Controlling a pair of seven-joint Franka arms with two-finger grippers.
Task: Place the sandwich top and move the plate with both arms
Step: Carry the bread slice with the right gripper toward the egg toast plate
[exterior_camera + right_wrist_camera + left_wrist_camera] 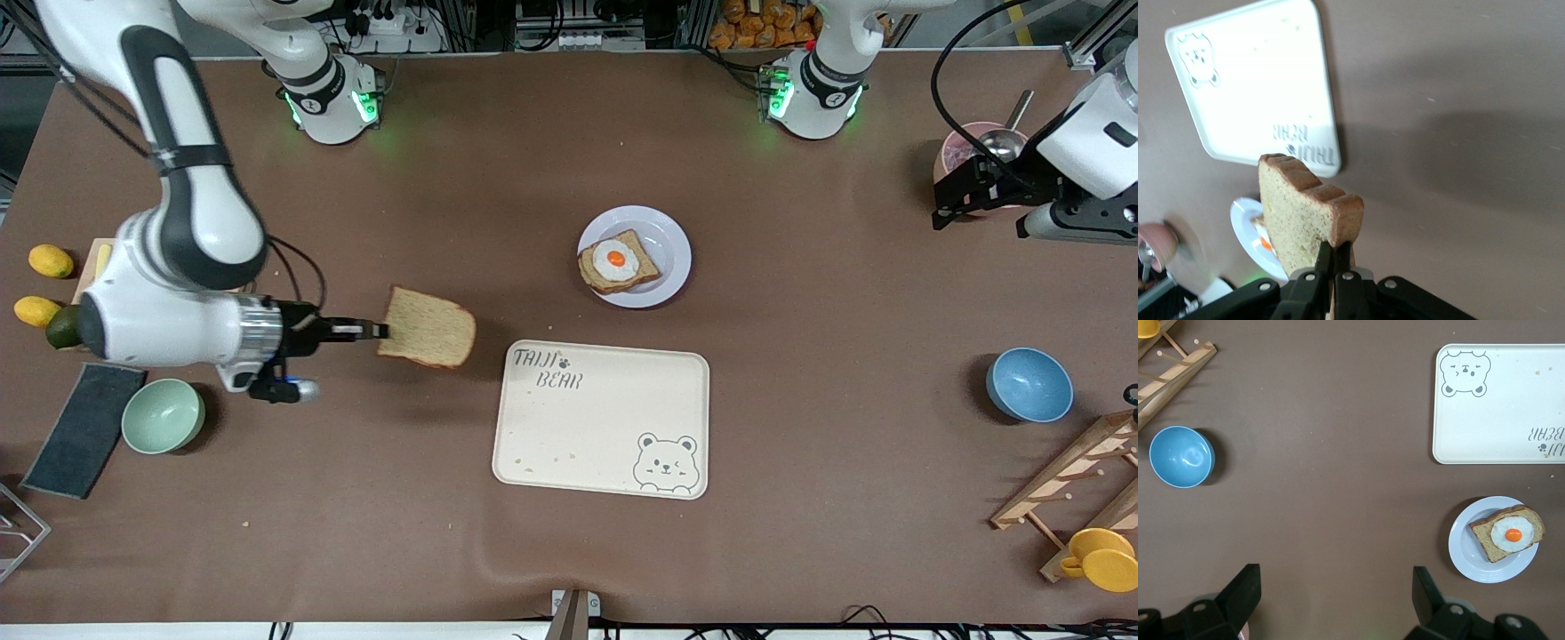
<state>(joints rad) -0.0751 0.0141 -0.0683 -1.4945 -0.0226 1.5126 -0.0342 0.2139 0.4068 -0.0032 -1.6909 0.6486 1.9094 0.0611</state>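
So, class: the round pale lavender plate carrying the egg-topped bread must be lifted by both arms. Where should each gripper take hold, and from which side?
Probably by the rim of the round pale lavender plate, one gripper at each arm's end. The egg-topped bread slice fills the middle, leaving only the raised, bare rim free. The open left gripper is free now; the right gripper holds the plain brown bread slice.

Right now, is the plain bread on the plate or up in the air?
In the air. The right gripper pinches the sandwich top over bare table; the plate holds only the egg slice.

Even overhead light, soft short shadows. The cream rectangular bear-printed tray (1255, 87) glares nearly white in the right wrist view. The front view stays sharp.
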